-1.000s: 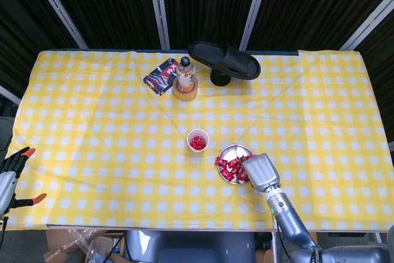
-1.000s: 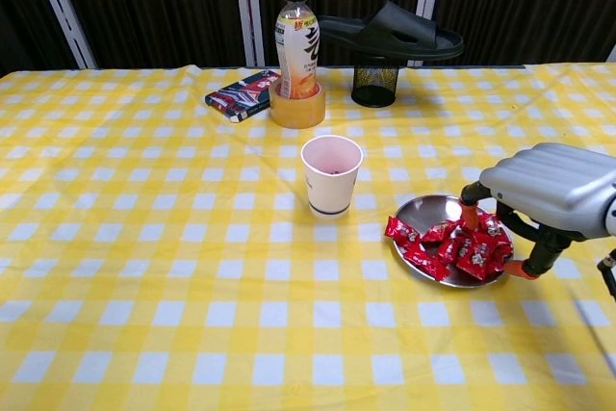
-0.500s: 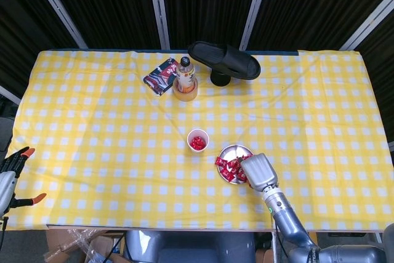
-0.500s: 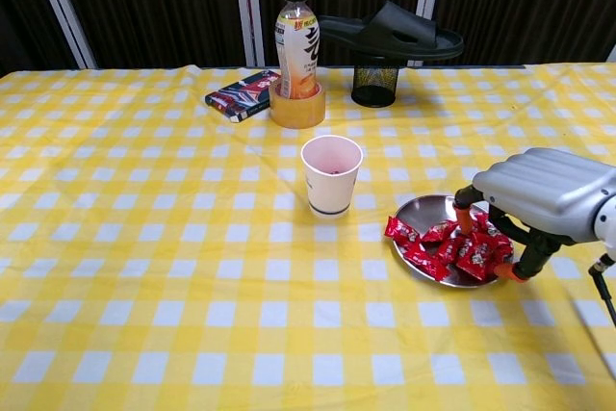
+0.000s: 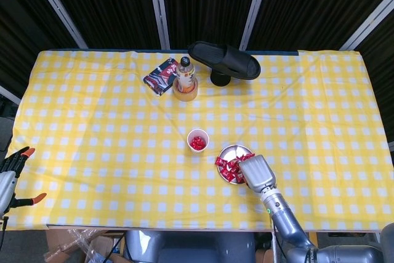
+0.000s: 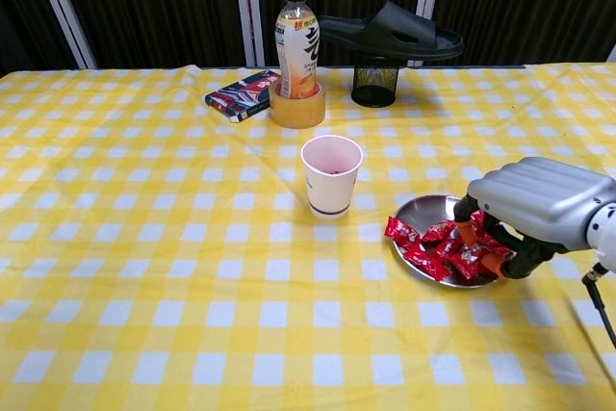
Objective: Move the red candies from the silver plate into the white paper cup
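I have the right hand (image 6: 544,207) hanging over the 3 o'clock side of the silver plate (image 6: 423,211), palm down, with its orange-tipped fingers (image 6: 466,228) curled into the pile of red candies (image 6: 445,245). The fingertips touch the wrappers, but I cannot tell whether any candy is actually pinched between them. From the head view the hand (image 5: 258,172) covers the plate's (image 5: 231,149) 4 o'clock edge.

The candies lie heaped across the plate, wrappers pointing every way; the heap's long axis runs roughly 9 to 3 o'clock in the chest view, and one wrapper (image 6: 398,229) hangs over the rim at 9 o'clock, pointing toward the cup. The white paper cup (image 6: 331,175) stands upright just beside the plate at its 10 o'clock, apart from it, and the head view shows red candy inside (image 5: 197,143).

My left hand (image 5: 13,177) sits at the table's 8 o'clock corner, off the cloth, fingers spread and holding nothing.

Toward 12 o'clock on the yellow checked tablecloth (image 6: 144,267) stand a drink bottle (image 6: 296,36) inside a tape roll (image 6: 296,108), a flat dark packet (image 6: 243,94) at its 9 o'clock, and a black slipper (image 6: 390,30) resting on a mesh cup (image 6: 374,84)
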